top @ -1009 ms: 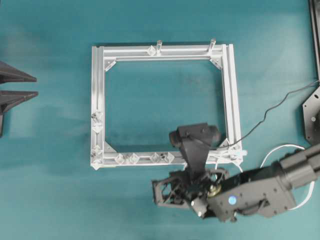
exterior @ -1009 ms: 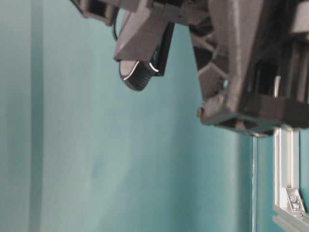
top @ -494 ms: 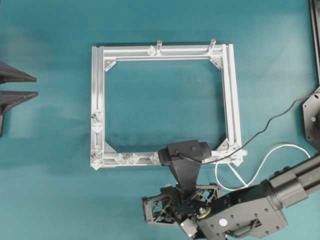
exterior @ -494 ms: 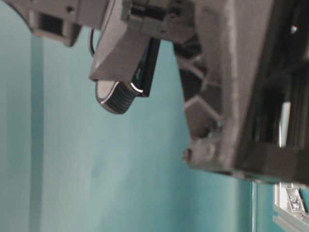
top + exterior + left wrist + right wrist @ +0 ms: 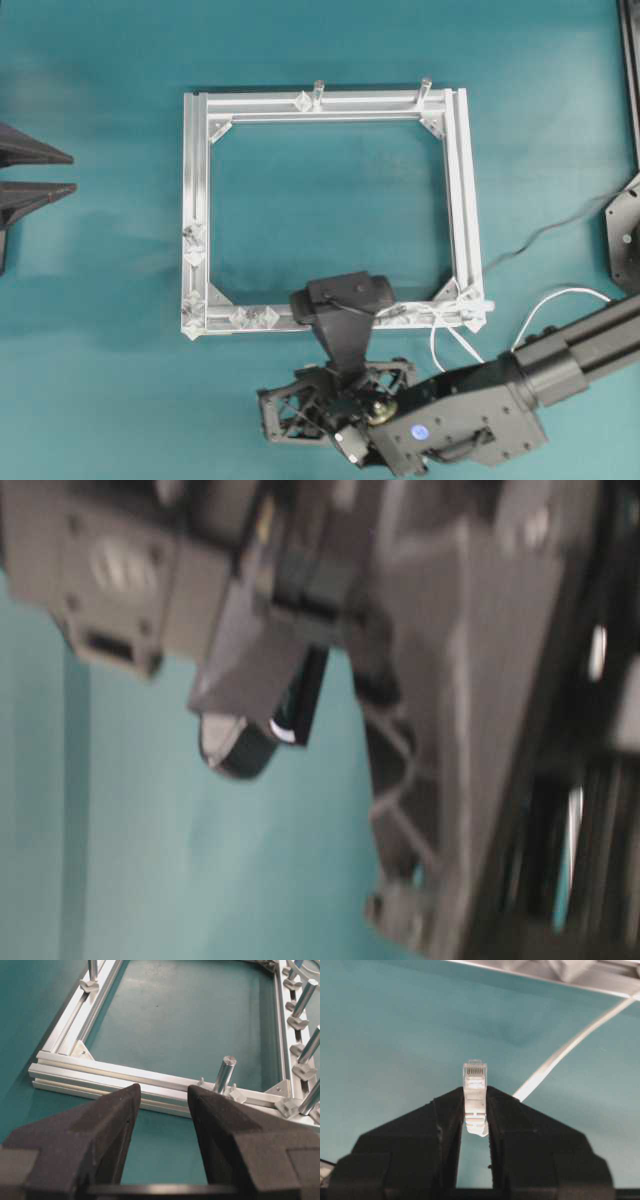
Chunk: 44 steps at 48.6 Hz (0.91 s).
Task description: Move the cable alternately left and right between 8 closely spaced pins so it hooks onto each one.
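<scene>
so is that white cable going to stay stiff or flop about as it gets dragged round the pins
Probably floppy: the cable already loops loosely on the table. Its plug looks rigid and is pinched upright in the right gripper, so that end should follow the hand. It looks thin and light, so slack could slip off the pins.

White cable point(image 5: 555, 1057), silver frame point(image 5: 196, 200), teal table point(image 5: 100, 380).

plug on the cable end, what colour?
Translucent whitish plug, pinched in the right gripper; clearest in the right wrist view.
</scene>
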Motion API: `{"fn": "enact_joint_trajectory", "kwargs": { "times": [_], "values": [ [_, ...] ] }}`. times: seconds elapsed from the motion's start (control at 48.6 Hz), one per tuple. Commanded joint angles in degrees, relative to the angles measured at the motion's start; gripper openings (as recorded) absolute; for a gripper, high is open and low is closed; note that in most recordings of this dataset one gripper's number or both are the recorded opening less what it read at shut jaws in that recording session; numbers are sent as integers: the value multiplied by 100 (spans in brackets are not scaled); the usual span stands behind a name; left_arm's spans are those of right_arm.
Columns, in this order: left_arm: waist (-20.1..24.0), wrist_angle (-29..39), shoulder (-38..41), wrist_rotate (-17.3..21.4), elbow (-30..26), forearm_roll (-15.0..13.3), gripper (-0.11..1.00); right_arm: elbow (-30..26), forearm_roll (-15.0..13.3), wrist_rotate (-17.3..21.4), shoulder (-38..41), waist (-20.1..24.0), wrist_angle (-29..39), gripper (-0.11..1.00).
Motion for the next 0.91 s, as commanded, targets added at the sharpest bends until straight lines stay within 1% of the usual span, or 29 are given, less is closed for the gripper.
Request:
{"fn": "enact_joint_trajectory", "kwargs": {
  "times": [0.0,0.185,0.432,0.638,0.782,0.885],
  "values": [
    [18,-35,44,-18,-105,18,50,-229,-44,-62,-26,-53,-149,16],
    [18,-35,44,-18,-105,18,50,-457,-53,-185,132,-105,-202,16],
    [18,-35,35,-18,-105,18,50,-483,-62,-211,176,-193,-97,16],
    [18,-35,44,-18,-105,18,50,-466,-264,-229,176,-352,62,16],
    [18,-35,44,-18,-105,18,50,-431,-308,-255,167,-466,70,16],
    [18,-35,44,-18,-105,18,50,-422,-316,-413,176,-554,70,16]
  ]
}}
